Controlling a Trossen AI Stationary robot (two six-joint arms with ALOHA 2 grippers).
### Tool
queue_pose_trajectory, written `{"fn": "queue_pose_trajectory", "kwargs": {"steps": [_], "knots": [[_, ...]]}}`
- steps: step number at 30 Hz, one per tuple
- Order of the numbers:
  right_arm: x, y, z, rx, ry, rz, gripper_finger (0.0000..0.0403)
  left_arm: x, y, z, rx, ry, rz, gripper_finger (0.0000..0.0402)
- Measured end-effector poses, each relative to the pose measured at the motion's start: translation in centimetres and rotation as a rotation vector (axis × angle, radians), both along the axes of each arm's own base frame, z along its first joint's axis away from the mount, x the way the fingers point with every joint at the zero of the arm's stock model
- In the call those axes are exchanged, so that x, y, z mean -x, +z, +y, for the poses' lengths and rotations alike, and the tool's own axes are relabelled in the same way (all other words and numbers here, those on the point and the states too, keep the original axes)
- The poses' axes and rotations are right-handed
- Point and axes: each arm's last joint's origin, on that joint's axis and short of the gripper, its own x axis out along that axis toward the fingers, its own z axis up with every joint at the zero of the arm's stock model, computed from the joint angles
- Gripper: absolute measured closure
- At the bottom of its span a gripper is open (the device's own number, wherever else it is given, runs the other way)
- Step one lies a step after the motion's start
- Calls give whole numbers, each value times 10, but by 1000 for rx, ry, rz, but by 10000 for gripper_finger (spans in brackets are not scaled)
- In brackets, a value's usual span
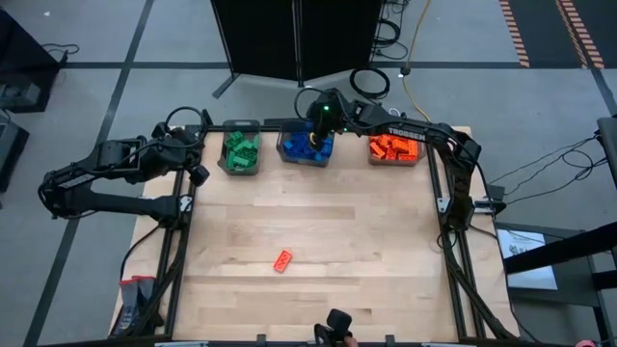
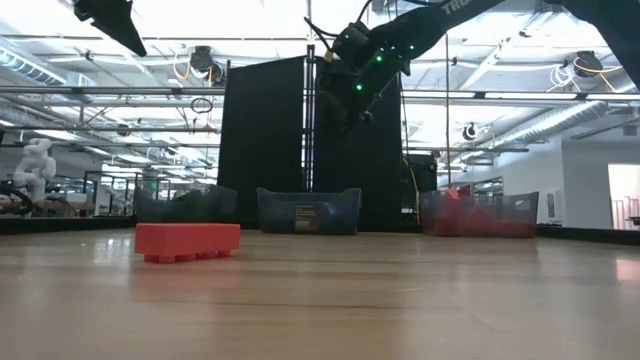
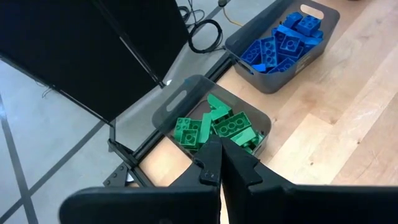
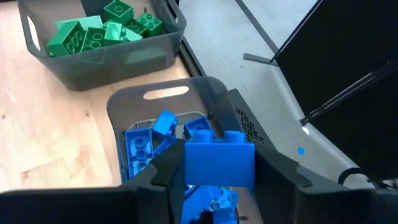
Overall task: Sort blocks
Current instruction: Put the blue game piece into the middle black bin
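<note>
The right gripper (image 4: pixel 219 167) hangs above the middle bin (image 1: pixel 307 147), at upper centre of the high view, its fingers clamped on a blue brick (image 4: pixel 219 158). In the right wrist view that brick sits near the frame's bottom centre, over the blue bricks (image 4: pixel 144 149) piled in the bin. The pile is tall, so a drop here could bounce off the heap and hop the rim onto the table (image 1: pixel 318 231). The brick also looks close to the bin's far wall; releasing while off-centre could send it over the back edge.

The left gripper (image 3: pixel 221 163) waits beside the green-brick bin (image 1: pixel 240 152) at upper left of the high view, fingers pressed together, holding nothing.

One orange-red brick (image 1: pixel 282 260) lies alone on the table, lower centre of the high view, well apart from the orange-red bin (image 1: pixel 394 148) at upper right. It lies at an angle, so a poorly aligned grasp may nudge it away.
</note>
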Motion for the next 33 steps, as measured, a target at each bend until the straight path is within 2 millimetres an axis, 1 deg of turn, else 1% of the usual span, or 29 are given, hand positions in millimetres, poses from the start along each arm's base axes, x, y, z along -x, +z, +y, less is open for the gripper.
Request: {"fn": "queue_pose_trajectory", "kwargs": {"steps": [4, 7, 18, 27, 33], "knots": [[0, 0, 0, -1, -1, 0, 266, 0, 0, 0, 0, 0, 0, 402], [-1, -5, -2, -17, -14, 3, 266, 0, 0, 0, 0, 0, 0, 402], [-7, -33, -6, -86, -38, 68, 266, 0, 0, 0, 0, -1, 6, 402], [-11, -49, -10, -132, -34, 79, 266, 0, 0, 0, 0, -2, 9, 401], [-13, -64, -11, -209, -28, 104, 266, 0, 0, 0, -1, -4, 11, 402]]}}
